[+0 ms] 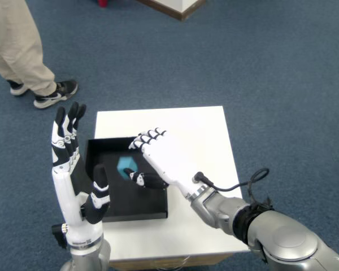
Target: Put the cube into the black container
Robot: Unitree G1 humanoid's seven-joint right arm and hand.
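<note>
One blue cube (126, 166) showed blurred inside the black container (118, 200) near the bench's (203, 127) left edge. The right robot hand (161, 158) hovered beside it, fingers spread, holding nothing.

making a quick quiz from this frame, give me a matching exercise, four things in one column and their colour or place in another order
Things:
1. cube
2. black container
3. right hand
4. left hand

Descriptions:
A. raised upright at the table's left edge, fingers spread
B. light blue, over the container's floor
C. reaching over the container from the right
D. sits on the left part of the white table

Pairs: 1-B, 2-D, 3-C, 4-A
</note>
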